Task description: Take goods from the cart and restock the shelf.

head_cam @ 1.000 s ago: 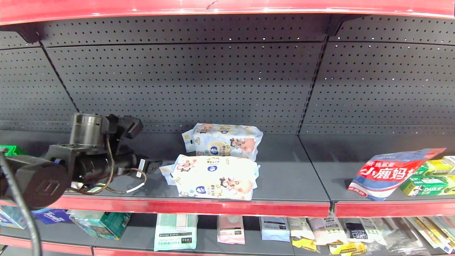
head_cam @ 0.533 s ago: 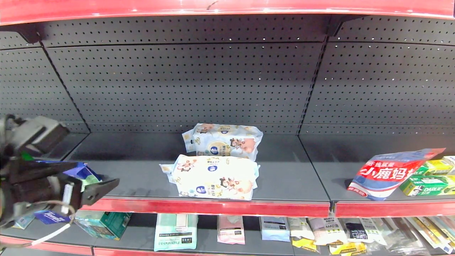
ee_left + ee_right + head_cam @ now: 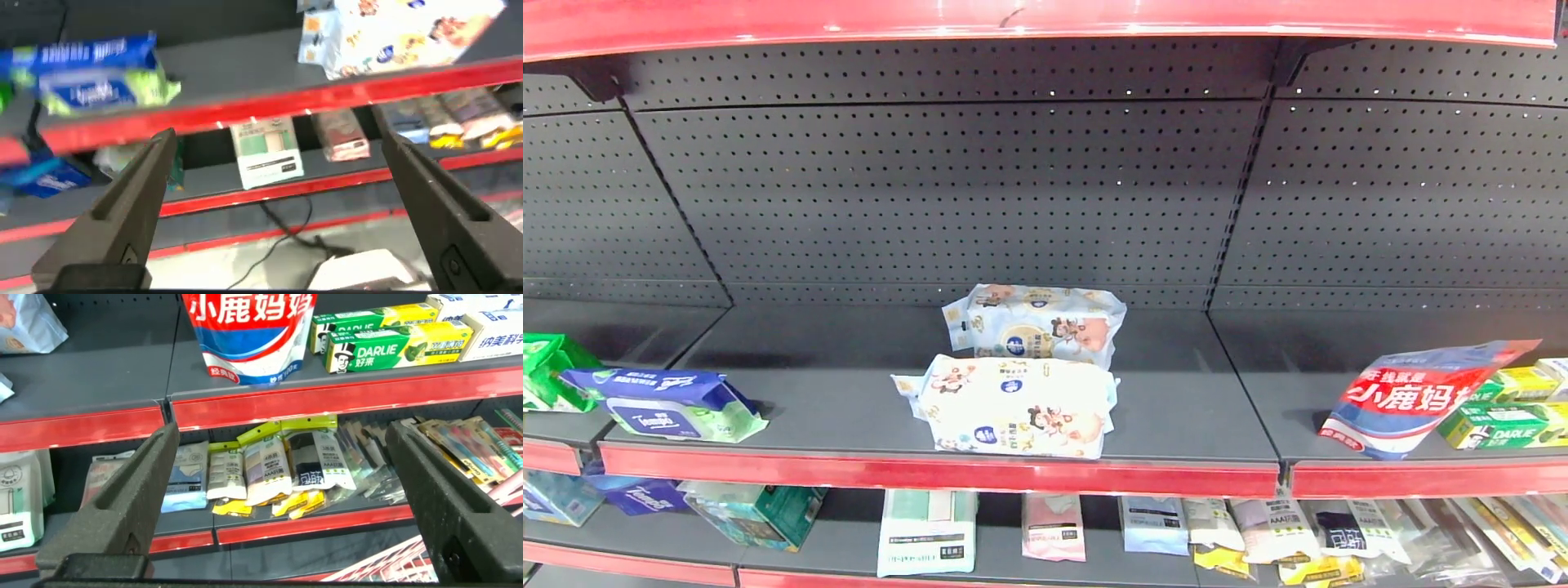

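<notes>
Jaws spread on left gripper and right gripper (both empty), facing shelf.

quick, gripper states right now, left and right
Left gripper: open, holding nothing.
Right gripper: open, holding nothing.

Blue-green wipes pack lies flat (front-left) on the shelf.

The head view's left edge is cutting off a green pack, and its right edge is cropping the toothpaste boxes. The front wipes pack is hiding the rear wipes pack's lower part. The red shelf lip is covering the lower-shelf packets' tops. The blue-topped wipes pack is showing blurred in the left wrist view.
</notes>
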Robot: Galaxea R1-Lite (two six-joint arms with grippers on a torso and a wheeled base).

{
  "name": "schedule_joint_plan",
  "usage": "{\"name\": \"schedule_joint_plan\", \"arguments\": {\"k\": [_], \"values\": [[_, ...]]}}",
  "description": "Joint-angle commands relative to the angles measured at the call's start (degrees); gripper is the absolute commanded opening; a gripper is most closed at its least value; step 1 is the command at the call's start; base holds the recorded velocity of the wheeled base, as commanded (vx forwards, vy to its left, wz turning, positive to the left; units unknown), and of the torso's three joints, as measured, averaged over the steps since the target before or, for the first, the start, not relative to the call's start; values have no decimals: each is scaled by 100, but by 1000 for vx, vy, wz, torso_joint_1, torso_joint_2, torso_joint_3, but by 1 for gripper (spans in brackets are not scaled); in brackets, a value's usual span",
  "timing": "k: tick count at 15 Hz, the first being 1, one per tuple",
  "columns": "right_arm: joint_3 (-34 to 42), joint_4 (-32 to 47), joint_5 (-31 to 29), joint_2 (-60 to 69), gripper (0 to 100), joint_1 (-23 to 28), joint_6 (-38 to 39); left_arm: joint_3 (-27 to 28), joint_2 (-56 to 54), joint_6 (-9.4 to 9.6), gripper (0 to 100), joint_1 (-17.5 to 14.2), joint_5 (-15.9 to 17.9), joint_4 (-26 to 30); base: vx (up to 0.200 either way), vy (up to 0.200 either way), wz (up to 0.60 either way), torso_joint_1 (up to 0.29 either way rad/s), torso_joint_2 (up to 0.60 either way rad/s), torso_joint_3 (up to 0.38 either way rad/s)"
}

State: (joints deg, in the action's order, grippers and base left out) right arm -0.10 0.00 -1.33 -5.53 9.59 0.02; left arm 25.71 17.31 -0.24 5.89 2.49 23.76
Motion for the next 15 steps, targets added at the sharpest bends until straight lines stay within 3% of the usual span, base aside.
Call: {"name": "schedule_joint_plan", "arguments": {"k": [1,3,4,5,6,7,9,13,15], "values": [[1,0,1,-9,100,-1,-2,-734,-1195,-775,100,-44,-750,173,0,0,0,0,0,0],[1,0,1,-9,100,-1,-2,-1464,-1195,-1030,100,-44,-1479,-328,0,0,0,0,0,0],[1,0,1,-9,100,-10,-11,-1666,-1195,-1083,100,-44,-1453,-811,0,0,0,0,0,0],[1,0,1,-9,100,-1,-11,-2105,-1195,-1030,100,-44,-1251,-1690,0,0,0,0,0,0],[1,0,1,-9,100,-1,-11,-2571,-1195,-547,100,-44,-864,-2710,0,0,0,0,0,0],[1,0,1,-9,100,-1,-11,-2571,-1195,-283,100,-44,-609,-2517,0,0,0,0,0,0],[1,0,-8,-9,100,-10,-11,-2571,-1133,-55,100,-53,-504,-2385,0,0,0,0,0,0],[1,0,1,-9,100,-1,-11,-2571,-1186,-72,100,-132,-512,-2394,0,0,0,0,0,0],[1,0,1,-9,100,-1,-20,-2571,-1195,51,100,-141,-504,-2394,0,0,0,0,0,0]]}}
